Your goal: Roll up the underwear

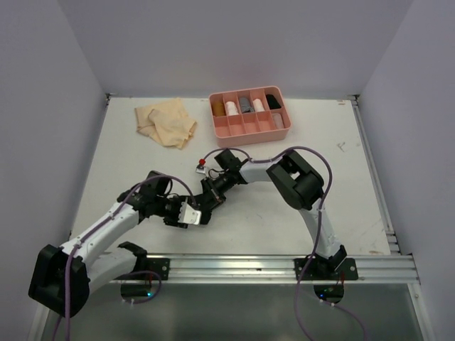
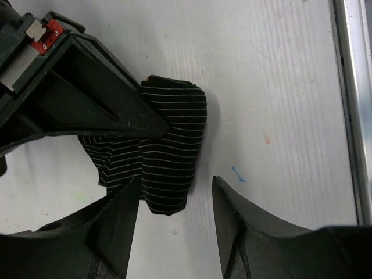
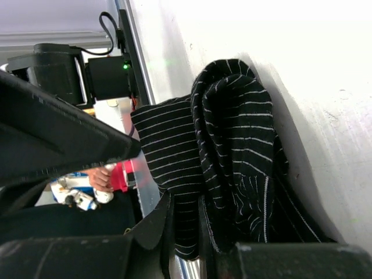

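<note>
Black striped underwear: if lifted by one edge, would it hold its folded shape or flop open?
Probably flops: the black striped underwear lies in soft, loose folds. Likely light: thin cloth, pinched by the right gripper. Unlikely to roll away; it looks flattened.

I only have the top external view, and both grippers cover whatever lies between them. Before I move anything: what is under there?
Observer: A black striped underwear, partly rolled, lying on the table. The left wrist view shows it plainly.
Operator: Is either gripper holding it?
Observer: Yes. In the right wrist view, the right gripper is shut on a layer of the cloth.
Operator: And the left one?
Observer: The left gripper is open, with its jaws standing apart around one end of the cloth and not clamping it.
</note>
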Action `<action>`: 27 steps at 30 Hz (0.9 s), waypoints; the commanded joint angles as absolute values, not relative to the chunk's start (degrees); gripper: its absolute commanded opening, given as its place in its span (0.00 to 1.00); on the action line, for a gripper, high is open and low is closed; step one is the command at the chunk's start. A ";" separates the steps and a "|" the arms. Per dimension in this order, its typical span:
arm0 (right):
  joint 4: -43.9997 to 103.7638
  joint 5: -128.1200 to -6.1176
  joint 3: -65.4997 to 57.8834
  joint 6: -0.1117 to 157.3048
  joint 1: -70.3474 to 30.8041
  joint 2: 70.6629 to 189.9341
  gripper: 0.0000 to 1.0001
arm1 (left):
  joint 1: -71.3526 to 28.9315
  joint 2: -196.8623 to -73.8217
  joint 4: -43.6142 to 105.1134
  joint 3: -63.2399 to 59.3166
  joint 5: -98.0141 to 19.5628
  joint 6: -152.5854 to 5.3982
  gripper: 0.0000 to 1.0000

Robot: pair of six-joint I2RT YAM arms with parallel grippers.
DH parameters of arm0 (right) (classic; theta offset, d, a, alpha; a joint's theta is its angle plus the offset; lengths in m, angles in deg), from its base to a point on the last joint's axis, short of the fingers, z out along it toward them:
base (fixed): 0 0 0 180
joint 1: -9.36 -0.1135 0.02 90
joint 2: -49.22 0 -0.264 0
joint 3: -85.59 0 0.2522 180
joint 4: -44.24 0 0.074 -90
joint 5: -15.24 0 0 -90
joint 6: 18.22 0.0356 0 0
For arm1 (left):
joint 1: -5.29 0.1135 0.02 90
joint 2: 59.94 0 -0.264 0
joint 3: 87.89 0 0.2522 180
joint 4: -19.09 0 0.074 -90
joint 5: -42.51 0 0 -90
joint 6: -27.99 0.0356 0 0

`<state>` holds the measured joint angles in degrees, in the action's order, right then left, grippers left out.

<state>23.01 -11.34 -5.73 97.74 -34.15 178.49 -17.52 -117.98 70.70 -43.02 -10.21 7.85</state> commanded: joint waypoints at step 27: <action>6.49 -48.54 -4.03 92.81 -24.75 153.04 0.59 | -25.66 -152.29 81.44 -31.70 -16.65 5.40 0.00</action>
<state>10.47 -35.43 -4.75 97.61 -26.44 162.34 -26.48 -143.44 66.94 -30.84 -15.85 6.56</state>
